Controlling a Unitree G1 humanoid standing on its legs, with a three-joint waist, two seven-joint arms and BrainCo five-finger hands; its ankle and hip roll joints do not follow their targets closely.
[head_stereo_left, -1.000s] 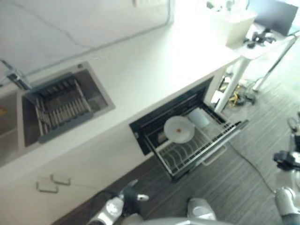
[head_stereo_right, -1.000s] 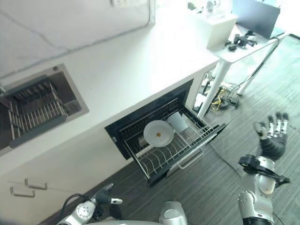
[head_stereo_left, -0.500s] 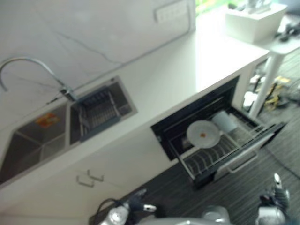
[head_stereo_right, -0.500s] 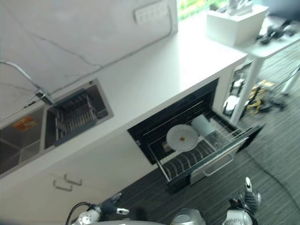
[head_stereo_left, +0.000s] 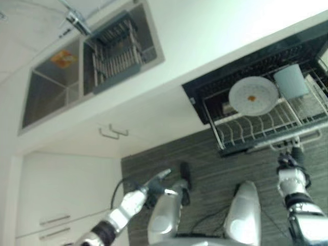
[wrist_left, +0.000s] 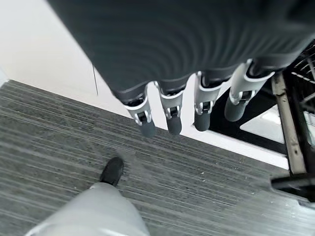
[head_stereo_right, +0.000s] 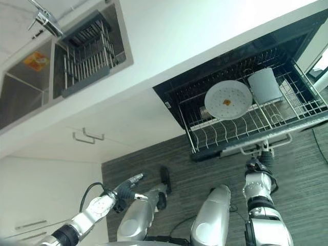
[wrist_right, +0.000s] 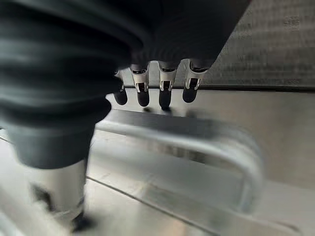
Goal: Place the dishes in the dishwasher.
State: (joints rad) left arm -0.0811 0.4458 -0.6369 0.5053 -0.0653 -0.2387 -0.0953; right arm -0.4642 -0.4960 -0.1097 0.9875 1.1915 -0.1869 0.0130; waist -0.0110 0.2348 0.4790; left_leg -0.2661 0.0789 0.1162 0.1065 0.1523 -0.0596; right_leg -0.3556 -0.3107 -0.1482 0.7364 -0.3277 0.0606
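Observation:
The dishwasher drawer [head_stereo_right: 246, 128] is pulled out under the counter. A white plate [head_stereo_right: 228, 99] stands in its wire rack, and a pale cup [head_stereo_right: 264, 85] lies beside it. My right hand [head_stereo_right: 261, 164] is just in front of the drawer's metal handle [head_stereo_right: 266, 146]. In the right wrist view its fingers [wrist_right: 164, 93] are straight, their tips at the steel front panel above the handle [wrist_right: 197, 135], and it holds nothing. My left hand [head_stereo_right: 128, 185] hangs low over the floor at the left, fingers [wrist_left: 172, 115] straight and empty.
A double sink [head_stereo_right: 31, 77] with a dark drying rack [head_stereo_right: 87, 54] and a faucet [head_stereo_right: 43, 18] sits in the white counter [head_stereo_right: 205, 31] at the left. White cabinet fronts with small handles [head_stereo_right: 88, 136] lie below it. Dark striped floor [head_stereo_right: 169, 159] runs in front.
The camera has tilted down, so the whole picture has shifted. My right hand has come in from the lower right to the drawer's handle. The plate and cup have not moved in the rack.

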